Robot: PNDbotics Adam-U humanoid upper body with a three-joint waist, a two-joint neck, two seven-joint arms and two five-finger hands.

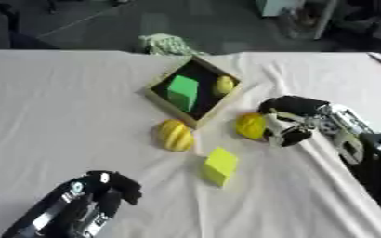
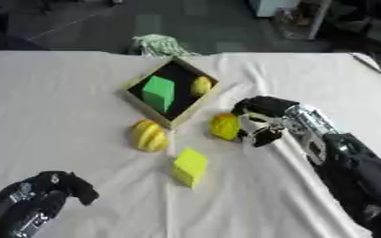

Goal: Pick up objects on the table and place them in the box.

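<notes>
A shallow wooden box (image 1: 155,95) with a dark floor sits at the table's middle back. Inside it are a green block (image 1: 182,91) and a small yellow fruit (image 1: 225,85). In front of the box lie a ribbed yellow fruit (image 1: 174,135) and a yellow-green block (image 1: 220,166). To the right of the box, my right hand (image 1: 289,122) has its fingers curled round a yellow round fruit (image 1: 251,125) on the cloth. My left hand (image 1: 104,188) rests at the lower left with its fingers curled and holds nothing.
A white wrinkled cloth (image 1: 63,107) covers the table. A pale green bundle (image 1: 165,44) lies at the table's far edge behind the box. My right forearm (image 2: 348,167) crosses the table's right side.
</notes>
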